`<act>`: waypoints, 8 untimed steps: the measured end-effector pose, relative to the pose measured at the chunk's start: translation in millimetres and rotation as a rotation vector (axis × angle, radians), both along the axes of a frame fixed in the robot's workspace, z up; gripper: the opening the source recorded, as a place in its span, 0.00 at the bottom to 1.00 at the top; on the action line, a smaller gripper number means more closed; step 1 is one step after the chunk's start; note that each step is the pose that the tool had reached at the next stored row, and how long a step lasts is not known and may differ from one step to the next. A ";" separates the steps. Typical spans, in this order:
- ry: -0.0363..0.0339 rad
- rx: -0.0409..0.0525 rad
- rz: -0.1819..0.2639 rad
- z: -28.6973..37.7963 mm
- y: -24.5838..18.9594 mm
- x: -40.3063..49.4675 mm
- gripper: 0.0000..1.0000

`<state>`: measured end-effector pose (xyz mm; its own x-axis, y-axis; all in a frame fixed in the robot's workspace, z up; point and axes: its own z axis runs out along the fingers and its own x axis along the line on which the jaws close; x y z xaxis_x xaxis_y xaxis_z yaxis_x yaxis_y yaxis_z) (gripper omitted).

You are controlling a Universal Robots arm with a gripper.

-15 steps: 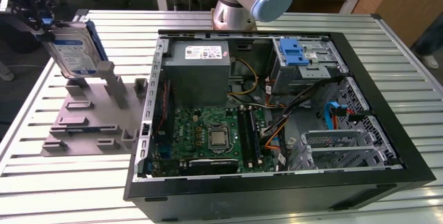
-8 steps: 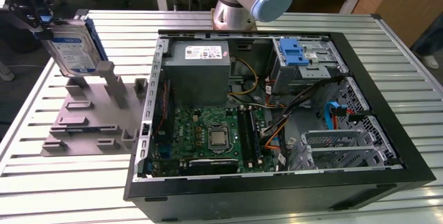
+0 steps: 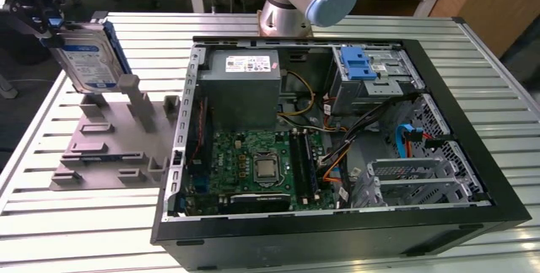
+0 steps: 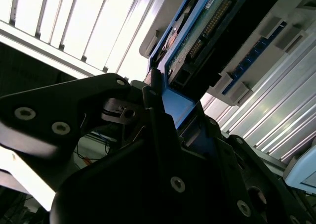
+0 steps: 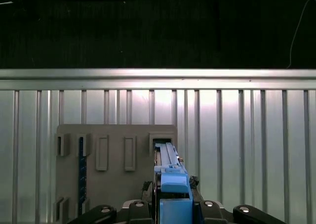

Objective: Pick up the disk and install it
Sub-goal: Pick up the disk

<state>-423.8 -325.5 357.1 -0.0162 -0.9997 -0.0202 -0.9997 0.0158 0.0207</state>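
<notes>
a: what's the gripper (image 5: 174,209) doing?
b: it's clamped on the blue-framed upper end of the disk (image 3: 85,58), holding it on edge (that grip suits a straight pull from a slot, i'd judge).
a: and below it?
b: the grey rack (image 3: 110,140), near the table's (image 3: 76,222) far corner at the exterior view's left. the open computer case (image 3: 337,225) sits right beside it, and the disk isn't installed yet.
</notes>
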 end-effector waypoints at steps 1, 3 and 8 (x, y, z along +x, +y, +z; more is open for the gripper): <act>-0.0002 0.0000 0.000 0.1 0.0 0.0 0.37; -0.0004 -0.0002 0.000 0.4 0.0 0.1 0.37; 0.0001 -0.0005 0.000 2.3 0.1 0.1 0.37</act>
<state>-423.7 -325.4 359.4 -0.0162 -0.9997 -0.0197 -0.9997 0.0158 0.0207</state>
